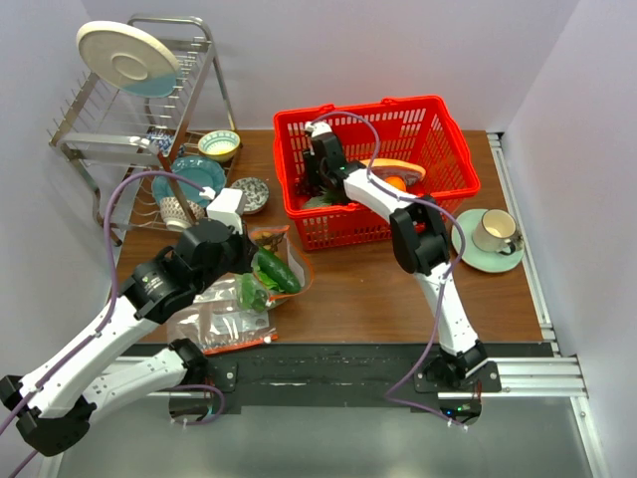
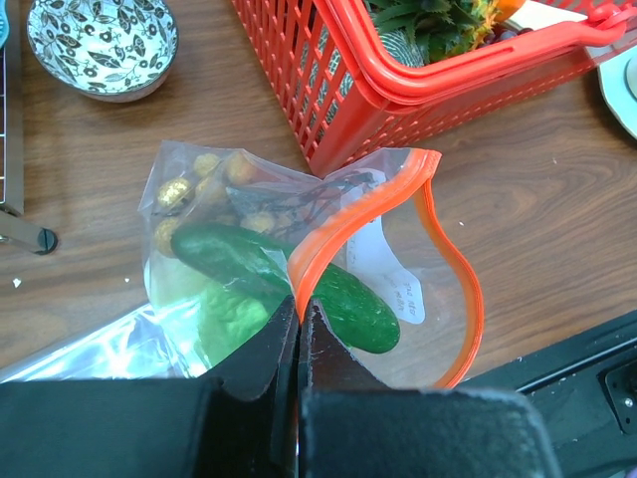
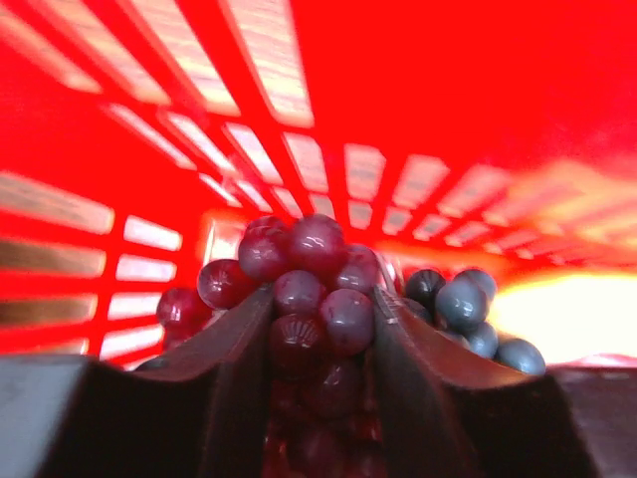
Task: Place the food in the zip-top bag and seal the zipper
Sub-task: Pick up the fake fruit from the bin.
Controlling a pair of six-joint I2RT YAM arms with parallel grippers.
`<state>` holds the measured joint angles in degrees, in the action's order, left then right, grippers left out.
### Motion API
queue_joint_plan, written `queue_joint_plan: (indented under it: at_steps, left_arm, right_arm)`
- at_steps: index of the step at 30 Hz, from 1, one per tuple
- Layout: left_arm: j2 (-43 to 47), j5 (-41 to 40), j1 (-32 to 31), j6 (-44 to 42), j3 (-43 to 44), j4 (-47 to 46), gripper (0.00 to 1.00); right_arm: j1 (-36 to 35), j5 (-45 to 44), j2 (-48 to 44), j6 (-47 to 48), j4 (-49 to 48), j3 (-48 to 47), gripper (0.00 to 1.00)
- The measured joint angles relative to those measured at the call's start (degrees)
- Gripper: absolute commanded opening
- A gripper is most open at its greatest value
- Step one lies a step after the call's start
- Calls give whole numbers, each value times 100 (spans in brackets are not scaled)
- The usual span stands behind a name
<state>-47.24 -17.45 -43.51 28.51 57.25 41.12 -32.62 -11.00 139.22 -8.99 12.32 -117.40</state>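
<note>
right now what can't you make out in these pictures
Left wrist: the cabbage, mostly hidden behind the cucumber and the left gripper.
Left wrist: print on the zip-top bag, too small to read.
Right wrist: whether the right gripper clamps the grapes; the basket behind is blurred.
Top external: right gripper's fingertips, down inside the basket.

Your left arm (image 1: 105, 334) and right arm (image 1: 443, 299) share one build: white shell links between bulky black joint housings, each trailed by a thin purple cable (image 1: 106, 234). Both bases (image 1: 453, 370) are black blocks. Your left gripper (image 2: 299, 309) ends in matte black wedge fingers (image 2: 257, 360); your right gripper (image 3: 320, 299) shows dark, smooth, curved ones.
</note>
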Motion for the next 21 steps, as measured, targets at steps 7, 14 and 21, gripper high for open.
queue_joint_plan:
  at_steps: [7,14,21]
  left_arm:
    - [-55,-37,0,0,0,0,0]
    - [-59,-35,0,2,0,-37,0]
    - [-79,-35,0,0,-9,-81,0]
  right_arm:
    - [11,-103,-922,31,-269,962,22]
    - [11,-197,-1996,151,-245,1226,21]
    - [7,-144,-2988,243,-247,1252,22]
